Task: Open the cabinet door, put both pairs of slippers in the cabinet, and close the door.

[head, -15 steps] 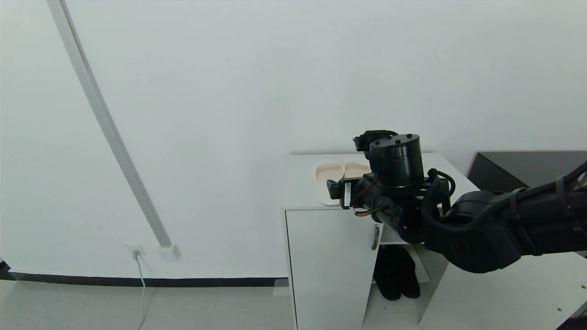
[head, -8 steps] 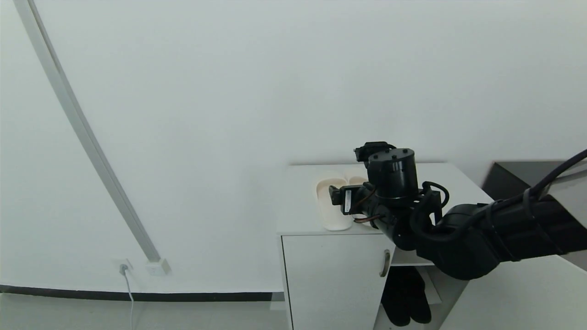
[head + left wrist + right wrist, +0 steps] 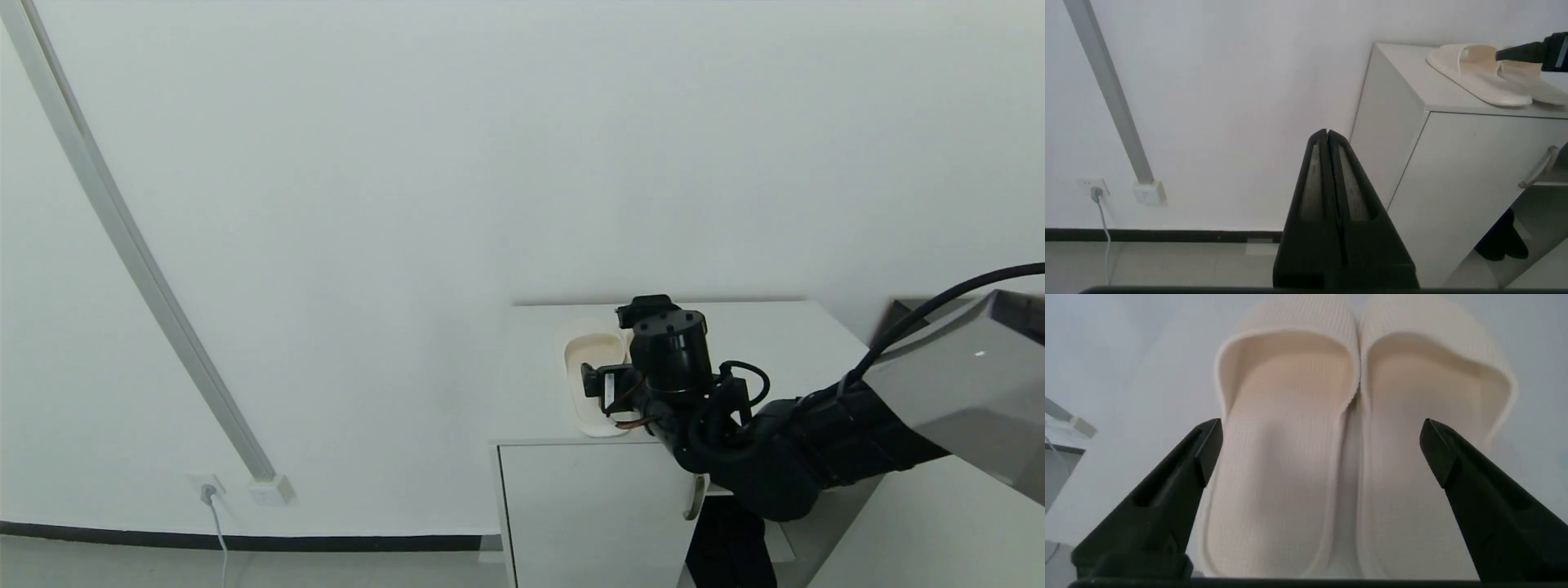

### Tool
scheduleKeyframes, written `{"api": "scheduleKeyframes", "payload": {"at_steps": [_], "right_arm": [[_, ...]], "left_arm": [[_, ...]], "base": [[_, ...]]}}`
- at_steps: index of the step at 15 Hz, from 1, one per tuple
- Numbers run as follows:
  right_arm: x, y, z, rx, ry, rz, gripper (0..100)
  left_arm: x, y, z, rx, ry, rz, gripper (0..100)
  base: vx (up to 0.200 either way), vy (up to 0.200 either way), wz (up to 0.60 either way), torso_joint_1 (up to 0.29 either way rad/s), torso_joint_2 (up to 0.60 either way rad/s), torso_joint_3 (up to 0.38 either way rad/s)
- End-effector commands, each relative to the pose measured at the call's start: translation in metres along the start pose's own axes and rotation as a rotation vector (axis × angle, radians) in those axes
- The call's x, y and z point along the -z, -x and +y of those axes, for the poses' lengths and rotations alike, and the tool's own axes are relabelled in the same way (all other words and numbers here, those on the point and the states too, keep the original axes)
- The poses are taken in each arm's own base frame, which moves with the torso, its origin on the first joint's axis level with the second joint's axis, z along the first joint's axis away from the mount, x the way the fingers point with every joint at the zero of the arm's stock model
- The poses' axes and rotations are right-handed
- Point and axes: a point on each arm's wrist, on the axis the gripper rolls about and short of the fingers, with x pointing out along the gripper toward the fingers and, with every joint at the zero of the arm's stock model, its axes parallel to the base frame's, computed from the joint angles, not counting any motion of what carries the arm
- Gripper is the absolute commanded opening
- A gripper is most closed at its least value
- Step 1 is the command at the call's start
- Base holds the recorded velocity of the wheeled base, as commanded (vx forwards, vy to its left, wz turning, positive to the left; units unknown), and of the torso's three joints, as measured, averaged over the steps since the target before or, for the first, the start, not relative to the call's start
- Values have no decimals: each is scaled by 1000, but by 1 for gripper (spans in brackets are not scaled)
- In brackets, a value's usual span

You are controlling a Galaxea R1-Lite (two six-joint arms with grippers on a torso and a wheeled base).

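Observation:
A pair of cream slippers (image 3: 592,371) (image 3: 1355,441) lies side by side on top of the white cabinet (image 3: 759,335) (image 3: 1454,155). My right gripper (image 3: 1320,433) is open wide just above them, one finger on each outer side and not touching. Its wrist (image 3: 669,351) covers the right slipper in the head view. A black pair of slippers (image 3: 727,543) (image 3: 1503,241) stands inside the cabinet's open right half. The left door (image 3: 588,514) with its handle (image 3: 695,496) is closed. My left gripper (image 3: 1327,139) is shut on nothing, low and off to the cabinet's left.
The opened door panel (image 3: 939,531) juts out at lower right. A dark piece of furniture (image 3: 898,314) stands right of the cabinet. On the wall to the left run a slanted conduit (image 3: 122,237) and a socket with a plug (image 3: 208,492).
The head camera has shifted, so the cabinet sits lower in the picture. My right arm has stretched farther out over the cabinet top, above the cream slippers.

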Motion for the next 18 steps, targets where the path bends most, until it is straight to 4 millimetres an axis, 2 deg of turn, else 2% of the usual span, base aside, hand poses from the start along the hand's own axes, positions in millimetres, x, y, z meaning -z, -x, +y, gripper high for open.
{"api": "scheduleKeyframes", "payload": {"at_steps": [1, 4, 12, 18], "right_arm": [[16, -17, -2, 21, 13, 28, 100], [15, -38, -7, 44, -2, 7, 100], [12, -79, -2, 56, 19, -52, 100], [7, -90, 0, 62, 14, -64, 100]], "left_arm": [[0, 0, 0, -1, 0, 0, 0], [0, 0, 0, -1, 0, 0, 0], [0, 0, 0, -3, 3, 0, 0], [0, 0, 0, -3, 5, 1, 0]], "base": [[0, 0, 0, 0, 0, 0], [0, 0, 0, 0, 0, 0], [0, 0, 0, 0, 0, 0], [0, 0, 0, 0, 0, 0]]}}
